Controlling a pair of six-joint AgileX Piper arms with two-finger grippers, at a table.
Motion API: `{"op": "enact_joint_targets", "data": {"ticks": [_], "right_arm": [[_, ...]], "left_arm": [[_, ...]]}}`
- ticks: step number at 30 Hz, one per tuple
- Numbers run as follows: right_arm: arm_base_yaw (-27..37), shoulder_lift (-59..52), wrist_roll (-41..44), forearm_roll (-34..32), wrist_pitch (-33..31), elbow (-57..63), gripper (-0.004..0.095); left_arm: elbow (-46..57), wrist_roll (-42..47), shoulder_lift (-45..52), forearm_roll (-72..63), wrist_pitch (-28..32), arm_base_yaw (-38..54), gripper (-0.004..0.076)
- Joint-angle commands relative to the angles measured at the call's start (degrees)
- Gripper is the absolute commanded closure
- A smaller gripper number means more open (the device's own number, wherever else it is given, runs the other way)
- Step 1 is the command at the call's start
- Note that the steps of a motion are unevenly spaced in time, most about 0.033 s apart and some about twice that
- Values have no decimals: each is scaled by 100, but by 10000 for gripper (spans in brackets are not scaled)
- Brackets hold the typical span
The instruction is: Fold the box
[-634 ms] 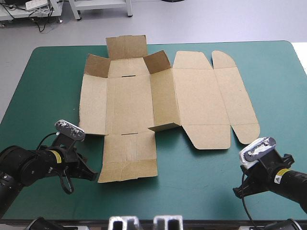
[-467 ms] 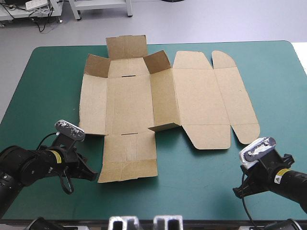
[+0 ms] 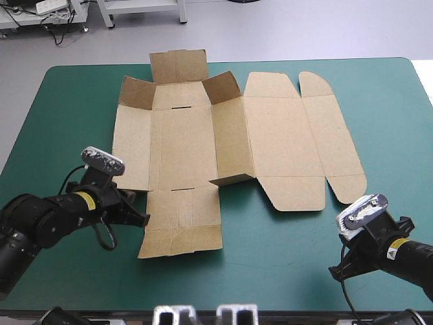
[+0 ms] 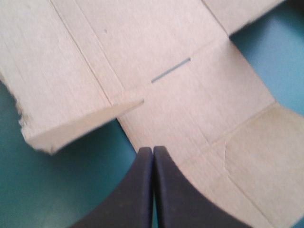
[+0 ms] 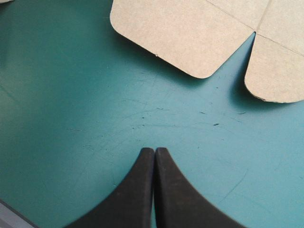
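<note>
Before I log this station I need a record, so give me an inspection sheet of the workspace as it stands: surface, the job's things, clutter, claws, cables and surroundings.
Surface: teal-green cover, with fine scratches showing in the right wrist view.
Job's things: box, one cut brown sheet lying mostly flat. The corner flaps at its far end stand raised, and the lid panel lies flat.
Clutter: nothing seen.
Left claw: shut, tip at the edge of the box's near flap. Whether it touches cannot be told.
Right claw: shut, over bare cover, short of the box's rounded flaps and apart from them.
Cables: black loops at both claws, and cords by a power strip beyond the table's far left.
Surroundings: grey floor and white shelving beyond the table.
</note>
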State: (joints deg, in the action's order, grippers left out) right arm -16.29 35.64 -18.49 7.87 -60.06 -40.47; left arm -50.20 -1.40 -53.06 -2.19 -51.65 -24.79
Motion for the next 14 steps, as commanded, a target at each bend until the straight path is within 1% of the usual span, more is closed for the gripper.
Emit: {"op": "enact_joint_targets", "data": {"ticks": [1, 3, 5, 8, 9, 12, 14], "right_arm": [[-2, 3, -90, 55, 272, -151, 932], [-2, 3, -90, 55, 272, -151, 932], [-2, 3, -116, 55, 272, -151, 932], [-2, 3, -157, 55, 272, -151, 932], [-2, 3, -184, 55, 272, -151, 932], [-2, 3, -292, 55, 272, -151, 932], [-2, 3, -316, 55, 280, -151, 932]], "left_arm": [[-598, 45, -433, 219, 718, -8, 710], [-927, -10, -756, 287, 758, 150, 708], [-1263, -294, -1077, 36, 719, 415, 708], [-1744, -1248, -1554, -957, 421, 1084, 708], [-1856, -1787, -1716, -1537, 277, 1360, 708], [-1979, -2825, -2000, -2739, -46, 2288, 708], [-1979, -3131, -2132, -3282, -229, 2793, 708]]}}
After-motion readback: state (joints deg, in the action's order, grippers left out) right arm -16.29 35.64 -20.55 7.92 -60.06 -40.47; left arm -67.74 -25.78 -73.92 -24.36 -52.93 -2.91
